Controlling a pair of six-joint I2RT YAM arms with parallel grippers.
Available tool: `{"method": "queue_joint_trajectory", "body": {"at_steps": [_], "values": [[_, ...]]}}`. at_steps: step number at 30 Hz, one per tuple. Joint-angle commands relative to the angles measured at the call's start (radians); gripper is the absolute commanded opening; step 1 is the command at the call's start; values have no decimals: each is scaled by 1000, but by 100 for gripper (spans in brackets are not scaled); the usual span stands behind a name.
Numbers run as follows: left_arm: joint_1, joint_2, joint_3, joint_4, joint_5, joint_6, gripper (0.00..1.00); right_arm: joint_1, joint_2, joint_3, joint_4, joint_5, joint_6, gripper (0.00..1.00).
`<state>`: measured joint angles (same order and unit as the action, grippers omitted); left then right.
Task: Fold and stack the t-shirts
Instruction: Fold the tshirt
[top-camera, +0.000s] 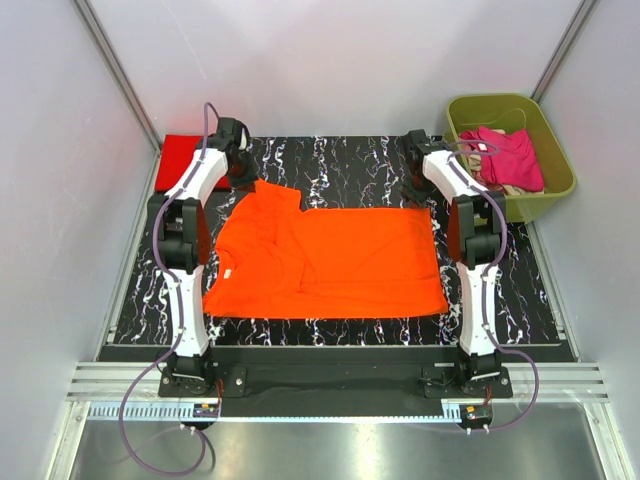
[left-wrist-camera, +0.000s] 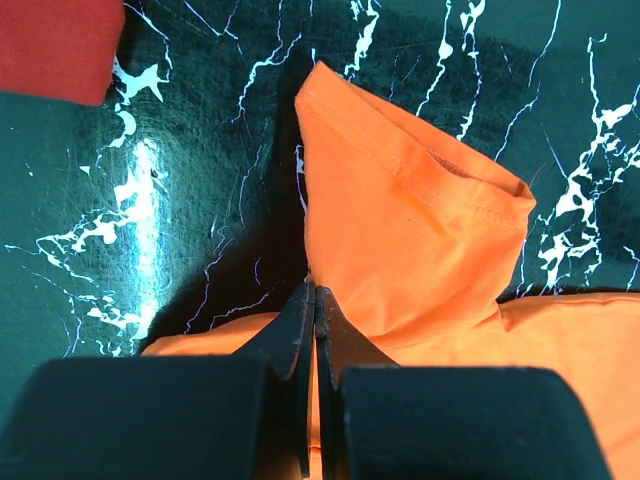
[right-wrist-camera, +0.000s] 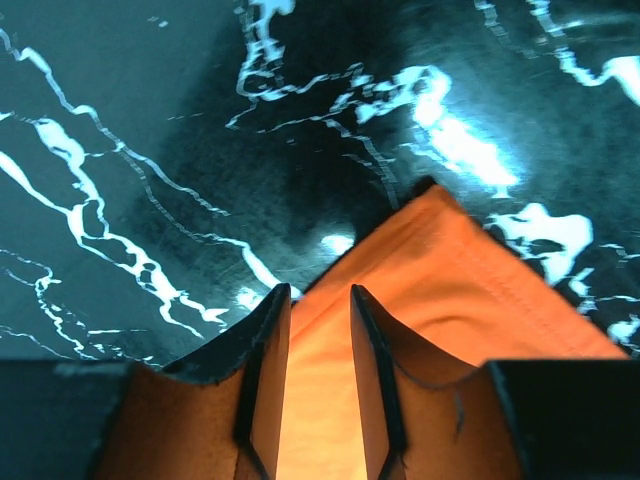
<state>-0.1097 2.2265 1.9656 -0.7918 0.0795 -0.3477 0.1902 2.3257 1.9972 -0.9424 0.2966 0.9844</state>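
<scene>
A bright orange t-shirt (top-camera: 330, 260) lies spread flat on the black marbled table (top-camera: 350, 160), collar to the left. My left gripper (top-camera: 248, 176) is at the shirt's far left sleeve (left-wrist-camera: 420, 230). In the left wrist view it (left-wrist-camera: 316, 295) is shut on a fold of orange cloth. My right gripper (top-camera: 416, 188) is at the shirt's far right corner (right-wrist-camera: 450, 280). In the right wrist view it (right-wrist-camera: 320, 292) stands partly open, with orange cloth in the gap between the fingers. A folded red t-shirt (top-camera: 178, 160) (left-wrist-camera: 55, 45) lies at the far left.
An olive-green tub (top-camera: 560, 185) stands at the far right, off the table's corner, with a magenta pink shirt (top-camera: 515, 160) and some beige cloth (top-camera: 482, 172) in it. White walls close in both sides. A metal rail runs along the near edge.
</scene>
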Motion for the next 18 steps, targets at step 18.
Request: {"method": "queue_joint_trajectory", "body": {"at_steps": [18], "values": [[-2, -53, 21, 20, 29, 6, 0, 34, 110, 89, -59, 42, -29, 40]]}}
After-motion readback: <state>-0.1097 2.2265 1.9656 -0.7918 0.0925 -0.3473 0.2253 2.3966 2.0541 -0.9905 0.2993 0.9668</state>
